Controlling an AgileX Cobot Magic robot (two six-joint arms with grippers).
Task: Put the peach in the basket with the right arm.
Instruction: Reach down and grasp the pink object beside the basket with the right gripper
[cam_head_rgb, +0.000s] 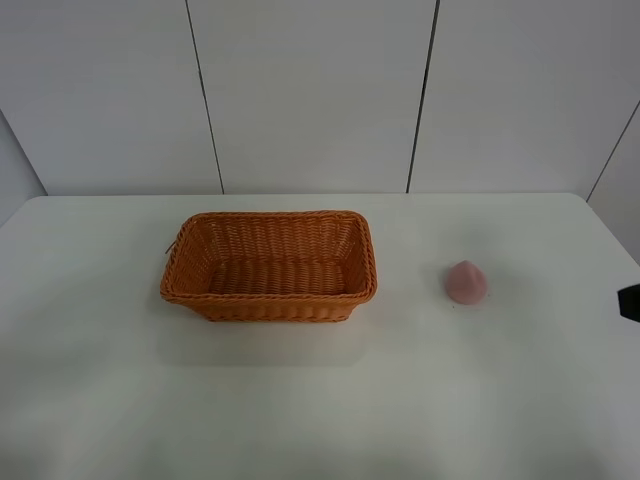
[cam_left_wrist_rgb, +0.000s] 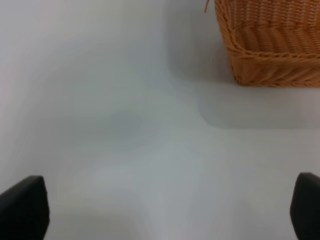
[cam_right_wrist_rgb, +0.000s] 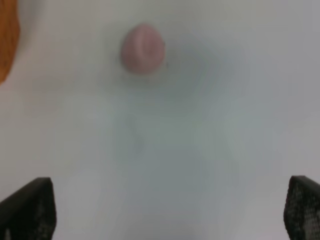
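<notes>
The pink peach (cam_head_rgb: 466, 282) sits on the white table to the right of the orange-brown wicker basket (cam_head_rgb: 270, 266), a short gap between them. The basket holds nothing. In the right wrist view the peach (cam_right_wrist_rgb: 143, 48) lies well ahead of my right gripper (cam_right_wrist_rgb: 165, 209), whose fingers stand wide apart and open with only table between them; a sliver of basket (cam_right_wrist_rgb: 7, 40) shows at the edge. Only a black bit of the right arm (cam_head_rgb: 630, 302) shows at the high view's right edge. My left gripper (cam_left_wrist_rgb: 165, 207) is open over bare table, a basket corner (cam_left_wrist_rgb: 270, 45) ahead of it.
The white table (cam_head_rgb: 300, 400) runs to a white panelled wall (cam_head_rgb: 310, 90) behind the basket. Nothing else lies on the table. The left arm is outside the high view.
</notes>
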